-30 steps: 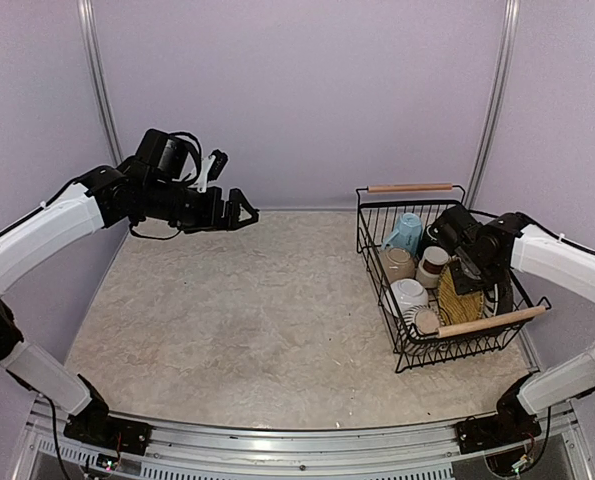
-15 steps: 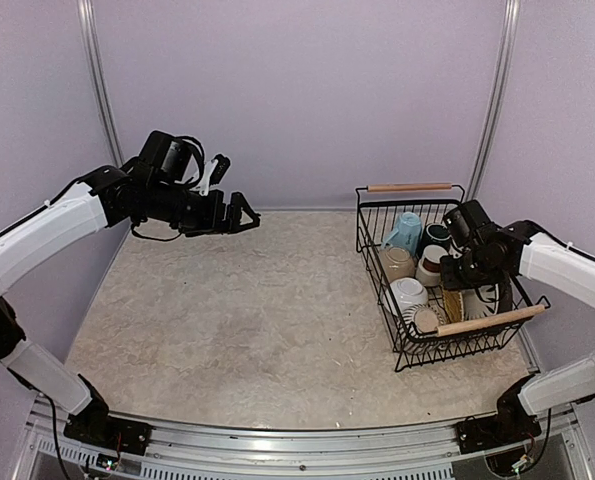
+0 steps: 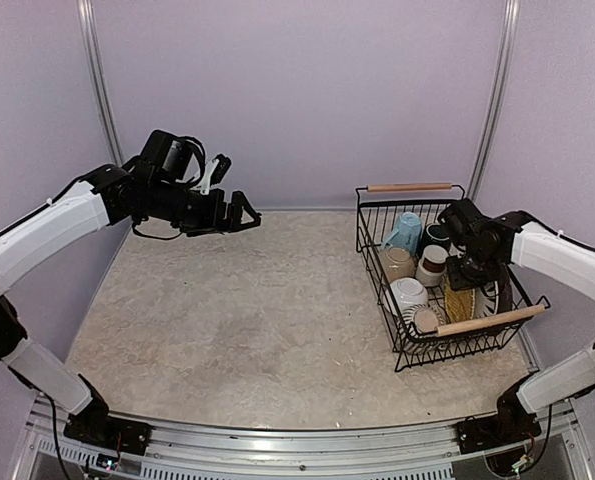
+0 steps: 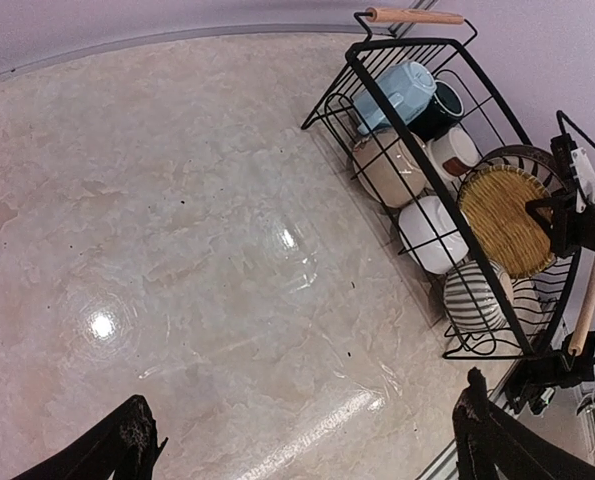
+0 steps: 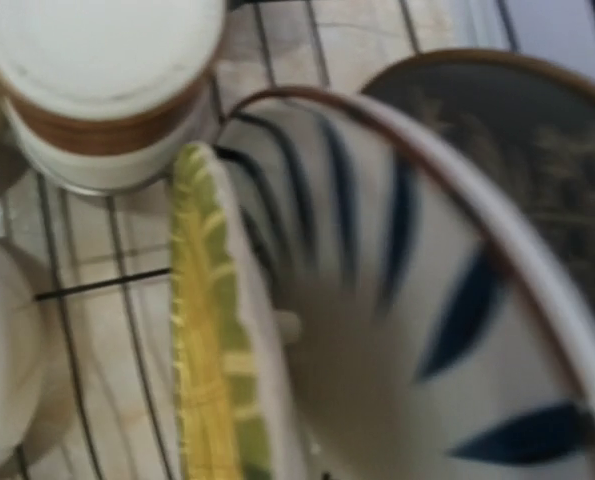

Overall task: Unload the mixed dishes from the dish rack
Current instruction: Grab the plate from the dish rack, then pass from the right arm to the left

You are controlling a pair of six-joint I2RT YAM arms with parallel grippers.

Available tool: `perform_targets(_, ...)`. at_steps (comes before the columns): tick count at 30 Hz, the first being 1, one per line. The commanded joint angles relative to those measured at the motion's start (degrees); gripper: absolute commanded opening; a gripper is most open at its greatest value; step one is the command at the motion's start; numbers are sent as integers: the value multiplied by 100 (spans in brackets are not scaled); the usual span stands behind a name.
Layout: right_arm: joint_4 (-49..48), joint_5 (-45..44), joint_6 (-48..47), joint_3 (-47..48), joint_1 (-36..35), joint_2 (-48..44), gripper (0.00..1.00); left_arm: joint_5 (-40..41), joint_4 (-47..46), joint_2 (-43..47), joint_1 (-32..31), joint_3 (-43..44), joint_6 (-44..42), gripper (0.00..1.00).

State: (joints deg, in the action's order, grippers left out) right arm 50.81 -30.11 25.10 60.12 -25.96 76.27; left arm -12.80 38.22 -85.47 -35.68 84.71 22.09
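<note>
From above: one dish rack (image 3: 410, 187) on the beige table (image 3: 227, 320), lilac walls (image 3: 297, 100) behind. The left gripper (image 3: 243, 213) hangs well left of the rack, fingers spread. The right gripper (image 3: 465, 272) is down inside the rack, most likely gripping the yellow plate.

Left wrist: six cups and bowls (image 4: 432, 232) in the rack, a light blue mug (image 4: 395, 82) at its far end.

Right wrist: three plates on edge in the rack — yellow plate (image 5: 212, 330), striped plate (image 5: 397, 300), dark plate (image 5: 537, 180) — beside one brown-white cup (image 5: 102, 80).

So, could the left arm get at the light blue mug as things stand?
Probably yes. The light blue mug lies in the far left corner of the dish rack, nearest the left claw; only table lies between, and the right arm is over the plates further right. Reach across is uncertain.
</note>
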Motion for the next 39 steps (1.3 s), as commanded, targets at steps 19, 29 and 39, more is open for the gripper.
perform_targets(19,359,1042,-198,1727,29,-1135,0,-606,-38,-129,200,122,131,99)
perform_targets(29,-3526,4301,784,641,29,-1437,0,-3095,-1249,60,812,-412,825,99)
perform_targets(39,-6618,5370,2106,-22,-729,-101,0,-4730,-2276,-419,842,-642,1660,99)
